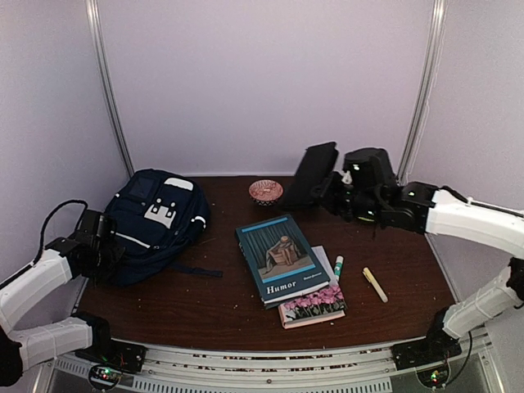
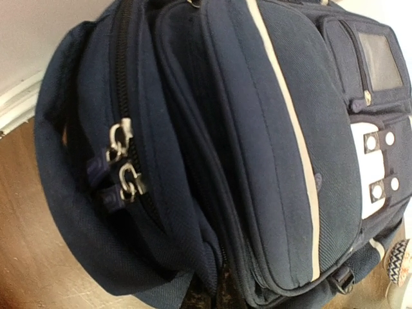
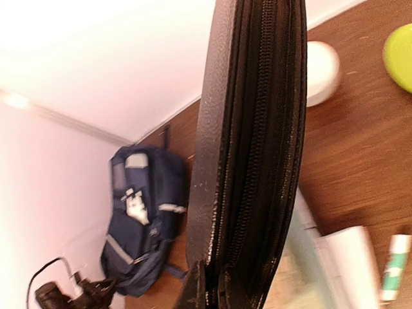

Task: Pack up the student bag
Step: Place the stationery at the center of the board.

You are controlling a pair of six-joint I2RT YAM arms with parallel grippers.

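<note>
Black case [image 3: 251, 141] apparently in right tool [image 1: 332, 191].

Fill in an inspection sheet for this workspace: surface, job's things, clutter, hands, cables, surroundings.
Surface: brown table, dotted with small specks.
Job's things: bag lies at the left, front up; its zip pulls sit together. Black case is held up at the back right.
Clutter: Humor book on a flower book; bowl at the back; marker and yellow pen right of the books.
Hands: left hand is at the bag's left edge, grip not visible; right hand is shut on the case.
Cables: black cable loops behind the left arm.
Surroundings: pale walls, two metal poles.
</note>
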